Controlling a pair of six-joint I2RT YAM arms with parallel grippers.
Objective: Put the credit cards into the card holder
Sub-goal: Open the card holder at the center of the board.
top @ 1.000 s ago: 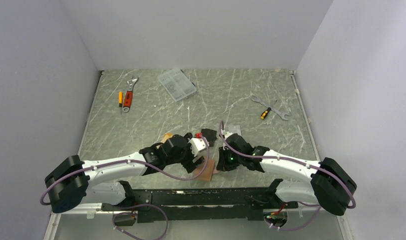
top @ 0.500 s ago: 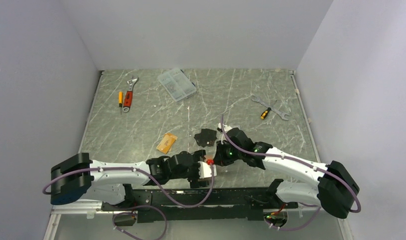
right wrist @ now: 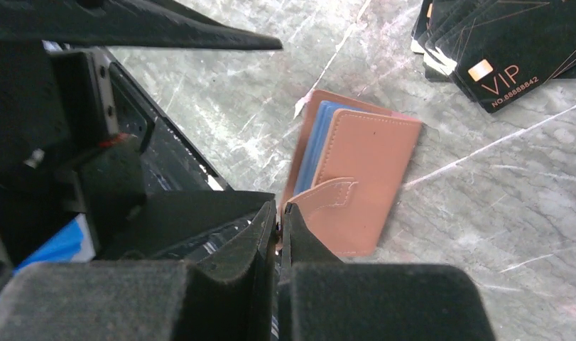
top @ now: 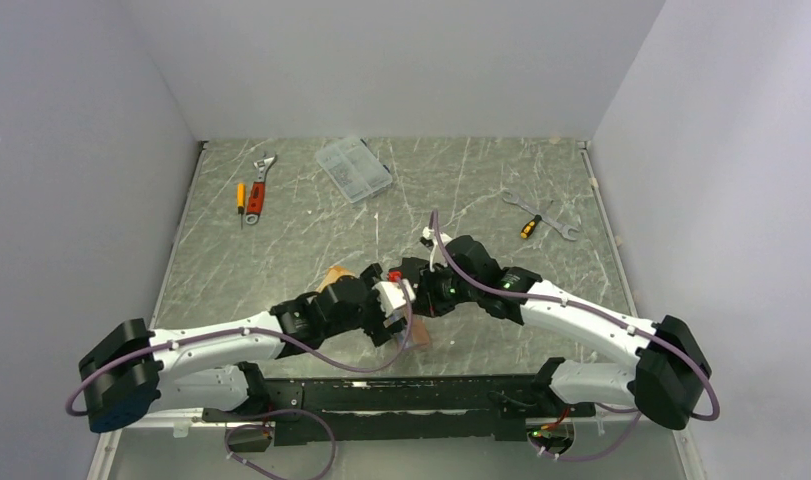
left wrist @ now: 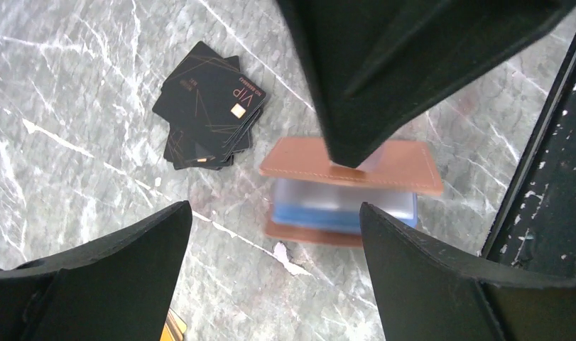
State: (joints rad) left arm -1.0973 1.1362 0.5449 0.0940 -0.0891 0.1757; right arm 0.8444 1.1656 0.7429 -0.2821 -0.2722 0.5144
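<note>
Orange card [top: 333, 275] lies flat just left of the L gripper [left wrist: 274, 211], untouched. L gripper is spread wide, holding nothing, w/ the wallet [right wrist: 363, 177] below and btwn its fingers. Black VIP cards [left wrist: 210, 106] sit stacked just beyond it. R gripper [right wrist: 279, 213] is pinched shut on the wallet's snap tab, prob. to hold the flap open. Blue inside shows, no card in yet, so all loading is left. Black rail [left wrist: 540, 177] crowds the wallet's near side; more room farther out.
</note>
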